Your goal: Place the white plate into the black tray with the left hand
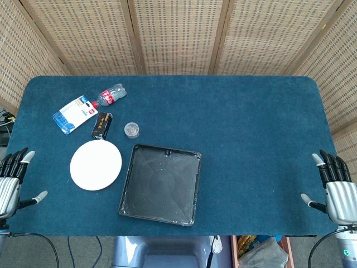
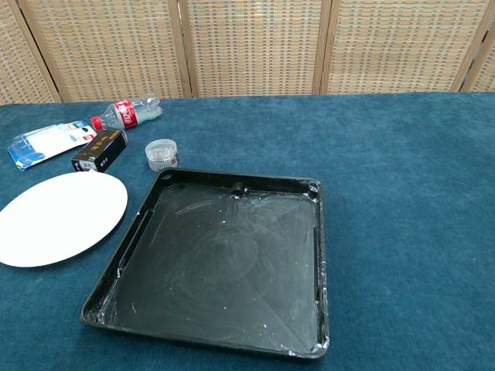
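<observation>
White plate (image 1: 95,164) flat on table, just left of black tray (image 1: 160,183), untouched. Left hand (image 1: 12,180) empty, fingers spread, well left of plate. Right hand (image 1: 333,187) likewise empty. Best approach: grip plate's left rim, lift, carry right over tray wall.

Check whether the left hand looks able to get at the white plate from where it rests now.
Probably yes. The left hand sits open at the table edge, and only bare cloth lies between it and the white plate. The black tray and black box lie on the plate's other sides.
</observation>
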Action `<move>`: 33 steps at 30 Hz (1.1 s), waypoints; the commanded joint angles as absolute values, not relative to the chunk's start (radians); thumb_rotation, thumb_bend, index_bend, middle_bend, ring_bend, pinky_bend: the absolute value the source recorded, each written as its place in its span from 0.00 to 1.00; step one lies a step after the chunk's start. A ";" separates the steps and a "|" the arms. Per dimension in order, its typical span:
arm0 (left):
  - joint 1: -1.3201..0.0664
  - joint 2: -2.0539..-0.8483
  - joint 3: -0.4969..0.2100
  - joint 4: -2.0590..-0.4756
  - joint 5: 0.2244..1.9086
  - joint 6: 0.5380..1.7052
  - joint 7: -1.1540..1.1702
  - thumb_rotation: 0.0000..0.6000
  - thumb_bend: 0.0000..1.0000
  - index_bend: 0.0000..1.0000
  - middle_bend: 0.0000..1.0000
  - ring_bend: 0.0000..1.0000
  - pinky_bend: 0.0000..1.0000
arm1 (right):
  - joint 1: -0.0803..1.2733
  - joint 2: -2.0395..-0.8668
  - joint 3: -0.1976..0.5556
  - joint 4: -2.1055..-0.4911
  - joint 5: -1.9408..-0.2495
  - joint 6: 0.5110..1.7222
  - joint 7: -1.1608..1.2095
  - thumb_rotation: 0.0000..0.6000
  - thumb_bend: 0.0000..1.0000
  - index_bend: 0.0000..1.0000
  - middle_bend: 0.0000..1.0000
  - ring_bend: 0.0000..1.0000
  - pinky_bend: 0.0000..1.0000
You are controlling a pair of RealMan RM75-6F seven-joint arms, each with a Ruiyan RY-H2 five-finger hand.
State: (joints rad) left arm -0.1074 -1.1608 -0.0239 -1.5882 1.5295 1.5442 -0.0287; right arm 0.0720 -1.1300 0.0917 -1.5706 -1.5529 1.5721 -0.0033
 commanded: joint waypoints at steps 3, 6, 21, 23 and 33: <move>-0.107 -1.162 -0.025 -1.581 1.535 1.541 -0.031 1.00 0.00 0.00 0.00 0.00 0.00 | 0.071 -1.131 0.092 -1.571 -1.552 1.573 -0.005 1.00 0.00 0.00 0.00 0.00 0.00; -0.112 -1.173 -0.024 -1.568 1.540 1.531 -0.031 1.00 0.00 0.00 0.00 0.00 0.00 | 0.072 -1.129 0.094 -1.572 -1.546 1.568 0.001 1.00 0.00 0.00 0.00 0.00 0.00; -0.207 -1.549 0.006 -1.034 1.614 1.413 -0.323 1.00 0.12 0.12 0.00 0.00 0.00 | 0.079 -1.123 0.096 -1.577 -1.536 1.551 0.022 1.00 0.00 0.00 0.00 0.00 0.00; -0.210 -1.586 0.005 -0.992 1.613 1.413 -0.330 1.00 0.15 0.17 0.00 0.00 0.00 | 0.081 -1.124 0.096 -1.576 -1.535 1.547 0.021 1.00 0.00 0.00 0.00 0.00 0.00; -0.213 -1.703 0.006 -0.904 1.579 1.376 -0.297 1.00 0.23 0.30 0.00 0.00 0.00 | 0.084 -1.124 0.093 -1.576 -1.533 1.536 0.022 1.00 0.00 0.00 0.00 0.00 0.00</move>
State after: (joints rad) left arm -0.2120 -1.6877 0.0074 -0.9181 1.5862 1.3815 -0.2970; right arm 0.0843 -1.1238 0.0935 -1.5756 -1.5336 1.5368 0.0218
